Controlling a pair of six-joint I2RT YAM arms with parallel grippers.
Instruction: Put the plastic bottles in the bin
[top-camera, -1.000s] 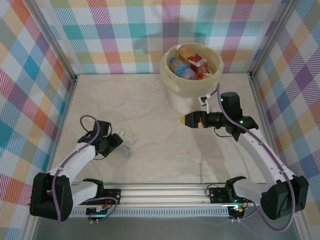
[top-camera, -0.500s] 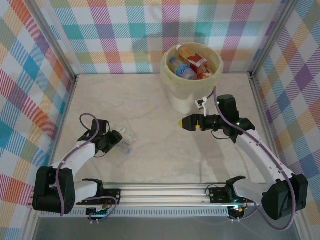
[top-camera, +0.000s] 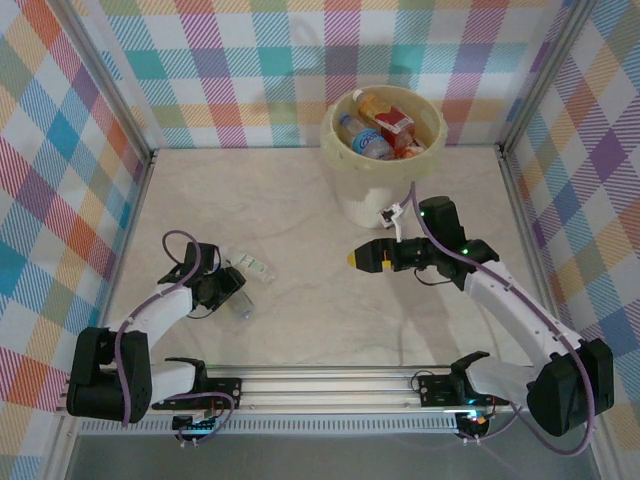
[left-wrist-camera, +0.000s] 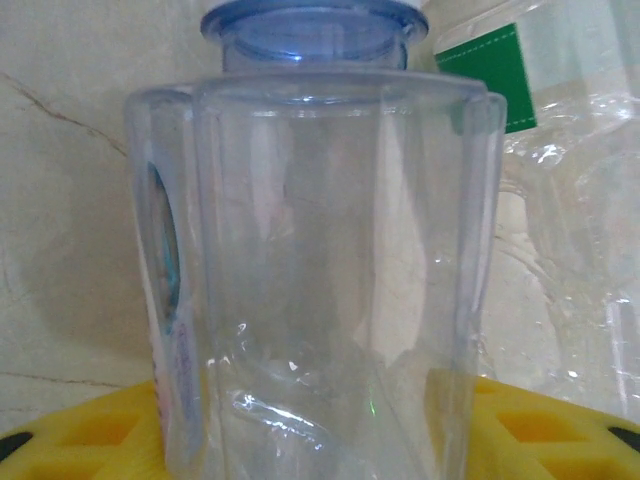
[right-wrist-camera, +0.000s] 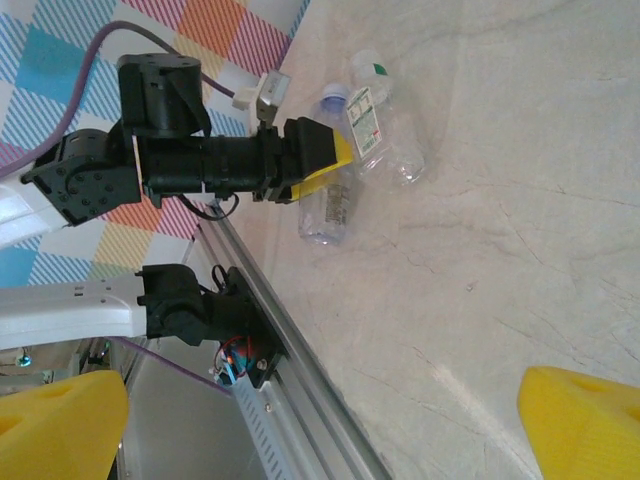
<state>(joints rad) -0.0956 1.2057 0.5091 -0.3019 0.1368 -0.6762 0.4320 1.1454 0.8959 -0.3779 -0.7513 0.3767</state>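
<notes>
My left gripper (top-camera: 230, 289) is closing on a clear plastic bottle with a blue cap (left-wrist-camera: 315, 250), which lies on the table at the near left (top-camera: 244, 304). In the left wrist view its yellow fingers (left-wrist-camera: 540, 430) flank the bottle's lower body. Touching it on the right lies a second clear bottle with a green label (left-wrist-camera: 560, 180) (top-camera: 254, 268). The right wrist view looks across at both bottles (right-wrist-camera: 326, 205) (right-wrist-camera: 388, 135). My right gripper (top-camera: 352, 258) hovers open and empty over mid-table, below the cream bin (top-camera: 352, 185). Several bottles (top-camera: 367, 142) lie in the bin.
Checked walls enclose the table on three sides. The metal rail (top-camera: 330, 385) carrying both arm bases runs along the near edge. Bare marble surface (top-camera: 300, 210) spreads between the two grippers and to the bin's left.
My left gripper is closing onto the blue-capped bottle. My right arm has swung left and nearer, away from the bin, its jaws staying open.
</notes>
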